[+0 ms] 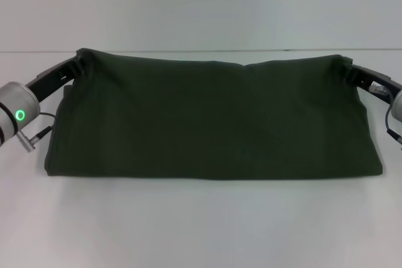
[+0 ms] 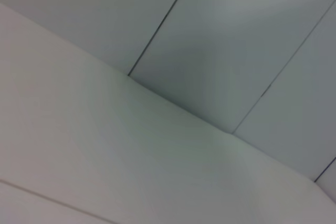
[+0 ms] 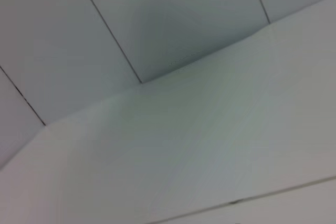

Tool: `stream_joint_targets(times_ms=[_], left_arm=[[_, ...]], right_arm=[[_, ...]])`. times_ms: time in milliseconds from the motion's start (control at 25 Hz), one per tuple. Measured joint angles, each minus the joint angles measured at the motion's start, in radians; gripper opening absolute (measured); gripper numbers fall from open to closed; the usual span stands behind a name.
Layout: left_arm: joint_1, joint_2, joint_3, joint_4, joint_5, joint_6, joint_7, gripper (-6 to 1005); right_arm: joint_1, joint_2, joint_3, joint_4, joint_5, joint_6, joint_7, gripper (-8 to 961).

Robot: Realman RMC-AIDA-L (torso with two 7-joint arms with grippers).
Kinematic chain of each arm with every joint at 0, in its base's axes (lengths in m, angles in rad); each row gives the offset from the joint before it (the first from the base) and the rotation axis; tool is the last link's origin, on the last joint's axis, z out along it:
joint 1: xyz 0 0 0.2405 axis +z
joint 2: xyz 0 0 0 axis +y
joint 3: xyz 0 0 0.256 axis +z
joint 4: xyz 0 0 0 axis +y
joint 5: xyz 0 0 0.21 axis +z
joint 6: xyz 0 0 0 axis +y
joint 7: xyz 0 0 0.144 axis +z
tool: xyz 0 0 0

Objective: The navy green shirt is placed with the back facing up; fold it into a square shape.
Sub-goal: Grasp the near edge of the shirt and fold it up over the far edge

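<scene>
Spreading across the middle of the head view, the shirt (image 1: pixel 213 120) lies on the white table (image 1: pixel 201 224) as a wide, dark olive band folded over on itself, plain side up with no lettering showing. Its near edge runs almost straight across the lower middle of the frame, and its far edge sits higher, close to where the table meets the pale wall (image 1: pixel 201 4). Both upper corners of the cloth are drawn up into small peaks. At the upper left peak the left gripper (image 1: pixel 80 62) comes in from the left edge of the frame, its black fingers buried in the cloth there, so it looks clamped on the shirt's corner. Behind it, at the left edge, the arm's grey wrist shows a glowing green ring light (image 1: pixel 20 115). At the upper right peak the right gripper (image 1: pixel 347 70) reaches in from the right edge in the same way, its dark fingers pinching that corner of the shirt. The cloth sags a little between the two held corners, with a soft crease near the upper middle. Both wrist views show only the white table surface and the panelled wall with thin dark seams; neither shows the shirt or any fingers.
</scene>
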Motion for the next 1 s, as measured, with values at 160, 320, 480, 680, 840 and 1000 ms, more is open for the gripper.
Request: stream_joint_targets(times_ms=[160,320,480,680,840,1000], left_arm=[[-0.011,-0.013,0.001,-0.005,-0.014,-0.043,0.016,118],[-0.026,-0.014,0.001,-0.055,-0.079,-0.096,0.082,146],[-0.027,-0.014,-0.001,-0.086,-0.139,-0.120,0.132,175],[-0.023,-0.015,-0.005,-0.112,-0.206,-0.128,0.175,245],[-0.016,-0.015,-0.006,-0.117,-0.224,-0.125,0.183,416],[-0.006,-0.015,-0.002,-0.125,-0.225,-0.107,0.182,548]], right_arm=[[0.027,0.002,0.002,0.023,0.000,0.070,-0.065,39],[0.036,0.002,0.005,0.034,0.022,0.100,-0.101,39],[0.034,0.001,0.001,0.035,0.047,0.101,-0.132,175],[0.024,0.000,0.000,0.036,0.048,0.097,-0.134,371],[0.002,-0.004,0.005,0.032,0.049,0.061,-0.128,527],[-0.010,-0.006,0.010,0.022,0.050,0.047,-0.126,725]])
